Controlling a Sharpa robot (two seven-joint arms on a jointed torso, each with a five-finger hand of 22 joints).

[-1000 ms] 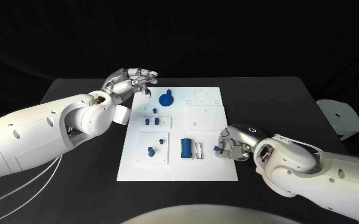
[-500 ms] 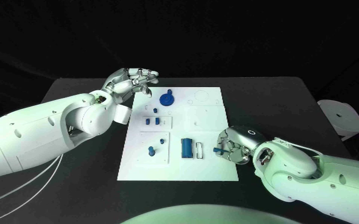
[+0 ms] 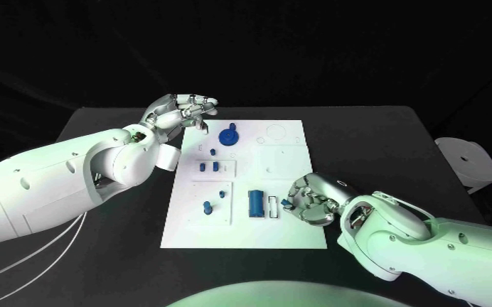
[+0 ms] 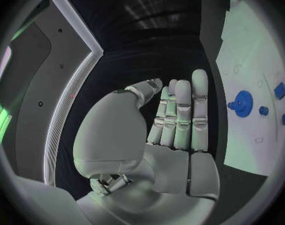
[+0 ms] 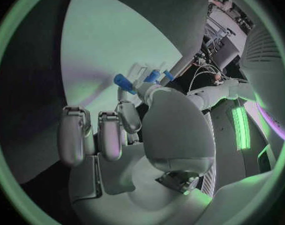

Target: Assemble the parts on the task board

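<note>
Small blue part (image 3: 289,205) pinched at the right hand's (image 3: 313,197) fingertips, over the board's (image 3: 292,232) near right area, just right of the blue block (image 3: 254,204) and white clip. Right hand has shifted slightly left over the board since earlier. Left hand (image 3: 181,113) hovers off the board's far left corner, fingers together, holding nothing; no readable writing.

A matt white task board (image 3: 289,232) is seen on the matt black surface (image 3: 389,143); the fingers (image 3: 198,103) look like brushed silver metal.
</note>
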